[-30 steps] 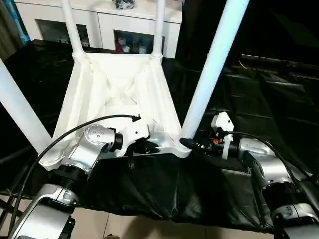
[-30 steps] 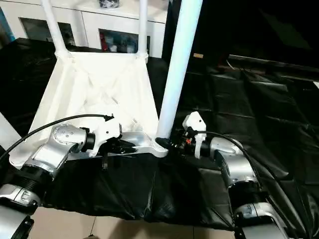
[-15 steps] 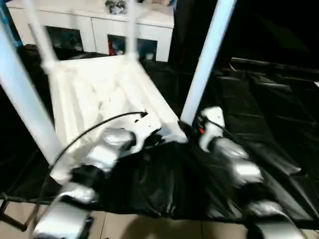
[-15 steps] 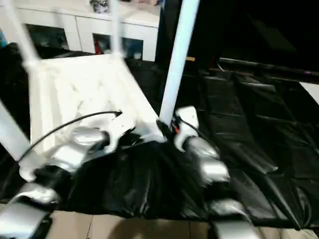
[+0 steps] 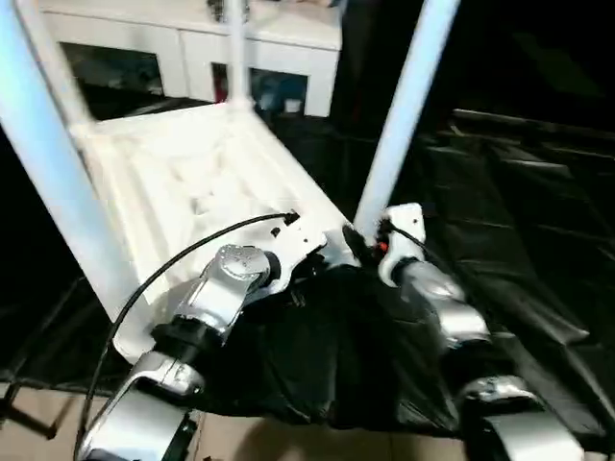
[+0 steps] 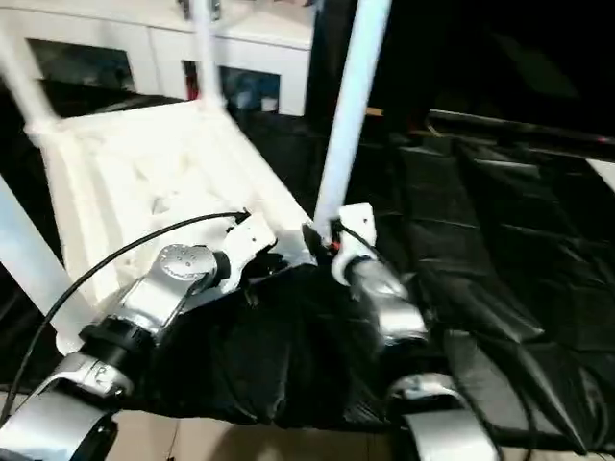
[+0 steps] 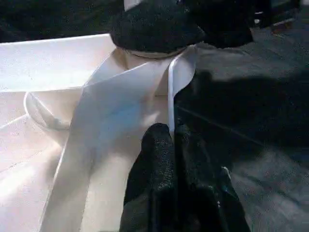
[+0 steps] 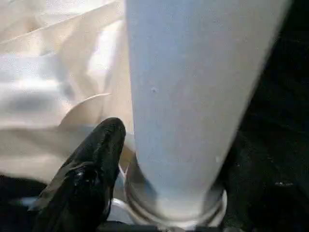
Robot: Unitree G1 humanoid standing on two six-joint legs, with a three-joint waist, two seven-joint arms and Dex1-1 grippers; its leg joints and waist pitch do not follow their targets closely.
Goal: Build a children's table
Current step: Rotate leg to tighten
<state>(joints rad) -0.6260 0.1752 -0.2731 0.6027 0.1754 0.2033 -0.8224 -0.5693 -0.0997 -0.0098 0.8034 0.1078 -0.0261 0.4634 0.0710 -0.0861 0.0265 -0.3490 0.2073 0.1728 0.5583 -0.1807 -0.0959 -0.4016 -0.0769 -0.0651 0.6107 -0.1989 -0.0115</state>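
The white children's table lies upside down on black cloth, its ribbed top (image 5: 192, 173) facing up and its four tube legs rising from the corner sockets. My left gripper (image 5: 309, 272) is at the near edge, and its fingers (image 7: 161, 145) are shut on the thin rim of the top. My right gripper (image 5: 357, 242) is at the foot of the near-right leg (image 5: 399, 115). One black finger (image 8: 104, 140) presses the socket beside that leg (image 8: 193, 96), while the other finger is hidden behind the tube. The near-left leg (image 5: 58, 182) stands tall at the left.
A white cabinet with glass doors (image 5: 173, 48) stands behind the table. Black cloth (image 5: 500, 211) covers the work surface to the right and the near edge, where it hangs down towards the pale floor (image 5: 250, 442). A black cable (image 5: 192, 259) arcs over my left forearm.
The table has now turned, its near-right corner farther from me. Both grippers travelled with that corner and kept their holds.
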